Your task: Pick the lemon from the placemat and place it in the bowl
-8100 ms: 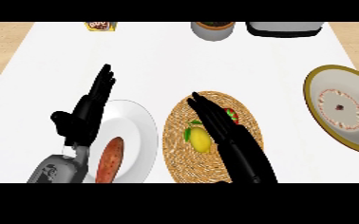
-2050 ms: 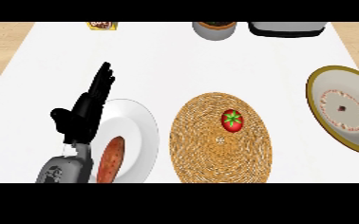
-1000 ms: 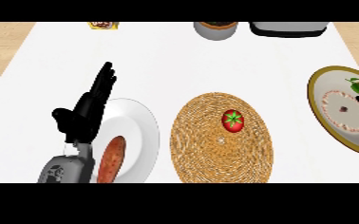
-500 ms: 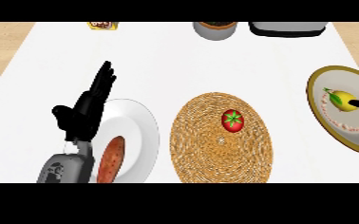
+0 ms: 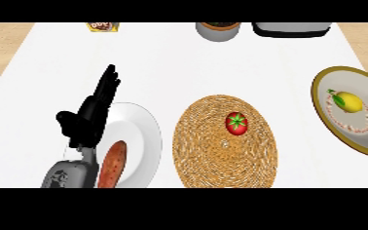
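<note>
The yellow lemon lies inside the bowl at the right edge of the counter, with no hand touching it. A round woven placemat sits in the middle front and carries a red tomato. My left hand rests open at the lower left, fingers pointing up, beside a white plate. My right hand does not show anywhere in the view.
A white plate with a sweet potato stands left of the placemat. Along the back edge are a small box, a grey pot and a dark container.
The lemon came into view in the bowl and now lies there alone. My right hand, which was over the placemat earlier, has gone from view. The left hand has stayed still.
</note>
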{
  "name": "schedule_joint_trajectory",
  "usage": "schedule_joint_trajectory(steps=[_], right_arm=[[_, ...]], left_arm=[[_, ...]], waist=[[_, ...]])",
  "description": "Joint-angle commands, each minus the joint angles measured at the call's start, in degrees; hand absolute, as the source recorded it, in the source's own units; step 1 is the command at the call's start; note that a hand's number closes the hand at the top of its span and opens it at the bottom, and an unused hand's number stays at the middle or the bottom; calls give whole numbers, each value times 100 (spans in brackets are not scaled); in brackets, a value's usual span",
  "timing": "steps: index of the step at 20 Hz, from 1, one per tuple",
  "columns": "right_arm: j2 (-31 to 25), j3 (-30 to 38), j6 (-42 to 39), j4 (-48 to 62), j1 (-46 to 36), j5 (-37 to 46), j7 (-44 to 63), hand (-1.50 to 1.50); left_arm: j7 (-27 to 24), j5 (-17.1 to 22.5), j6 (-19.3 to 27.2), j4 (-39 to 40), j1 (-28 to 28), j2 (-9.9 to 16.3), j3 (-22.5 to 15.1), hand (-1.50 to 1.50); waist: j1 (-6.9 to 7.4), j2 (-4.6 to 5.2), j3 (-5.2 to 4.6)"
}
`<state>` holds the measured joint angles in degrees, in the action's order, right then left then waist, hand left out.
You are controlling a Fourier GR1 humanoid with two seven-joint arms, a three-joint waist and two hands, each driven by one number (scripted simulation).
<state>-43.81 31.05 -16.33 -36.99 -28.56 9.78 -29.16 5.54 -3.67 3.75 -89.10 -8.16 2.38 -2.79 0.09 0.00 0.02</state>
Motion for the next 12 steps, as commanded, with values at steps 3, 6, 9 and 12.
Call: schedule_joint_trajectory(steps=[3,6,9,12], right_arm=[[-604,522,-959,541,11,-684,197,-150],[-705,652,-1512,631,675,-880,-239,-150],[-996,524,-1873,1204,445,-785,-523,-150],[-930,620,-2212,972,993,-1021,-685,-150]], left_arm=[[249,-125,124,-115,-58,-88,-95,0],[177,174,-231,-120,-158,231,210,0],[-154,-100,-5,260,-138,-3,38,0],[181,-20,-84,-405,194,142,49,0]], waist=[[4,3,3],[-37,-1,1],[34,22,6],[8,-7,3]])
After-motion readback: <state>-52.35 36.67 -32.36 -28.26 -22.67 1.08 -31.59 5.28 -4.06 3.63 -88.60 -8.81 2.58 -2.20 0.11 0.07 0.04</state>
